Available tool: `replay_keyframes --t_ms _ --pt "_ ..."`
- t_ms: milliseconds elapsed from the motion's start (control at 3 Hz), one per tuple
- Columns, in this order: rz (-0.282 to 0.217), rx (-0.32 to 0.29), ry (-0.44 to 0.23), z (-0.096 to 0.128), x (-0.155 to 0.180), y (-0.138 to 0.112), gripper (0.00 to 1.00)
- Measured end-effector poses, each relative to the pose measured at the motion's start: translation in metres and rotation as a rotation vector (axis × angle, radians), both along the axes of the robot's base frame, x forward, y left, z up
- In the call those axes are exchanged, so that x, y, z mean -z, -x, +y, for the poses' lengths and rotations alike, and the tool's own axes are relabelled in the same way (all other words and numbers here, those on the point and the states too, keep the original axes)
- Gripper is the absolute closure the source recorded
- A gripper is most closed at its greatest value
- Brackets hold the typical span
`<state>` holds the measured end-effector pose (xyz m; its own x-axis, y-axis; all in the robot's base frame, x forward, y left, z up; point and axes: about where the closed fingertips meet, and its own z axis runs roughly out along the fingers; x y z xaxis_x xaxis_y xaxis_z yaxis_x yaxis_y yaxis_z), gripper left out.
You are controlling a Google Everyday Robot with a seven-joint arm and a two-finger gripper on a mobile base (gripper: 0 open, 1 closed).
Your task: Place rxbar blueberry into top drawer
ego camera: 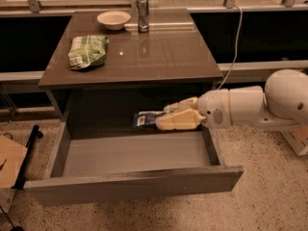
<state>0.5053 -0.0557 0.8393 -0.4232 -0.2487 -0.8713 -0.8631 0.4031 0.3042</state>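
Observation:
The rxbar blueberry [146, 120] is a small dark navy wrapper with a white label patch, held flat in the air. My gripper [161, 118] is shut on its right end, with cream-coloured fingers [175, 121] reaching in from the right. The bar hangs below the tabletop and above the back part of the top drawer [134, 186], which is pulled wide open with a bare grey floor. My white arm [250, 107] comes in from the right side of the table.
On the brown table [159, 57] lie a green and white chip bag [87, 51], a pale bowl [113, 19] and a metal can [142, 7]. A cardboard box [9, 162] stands on the floor at left. A cable [233, 47] hangs at right.

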Motion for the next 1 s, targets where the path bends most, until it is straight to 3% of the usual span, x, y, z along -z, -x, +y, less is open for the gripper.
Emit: replay_keyframes --t_ms 333,667,1000 --pt "0.083 0.034 0.067 0.013 0.046 -0.001 1.0" --pt "0.093 0.08 0.119 0.03 0.075 -0.023 1.0" --pt "0.143 0.119 0.179 0.054 0.119 -0.05 0.97"
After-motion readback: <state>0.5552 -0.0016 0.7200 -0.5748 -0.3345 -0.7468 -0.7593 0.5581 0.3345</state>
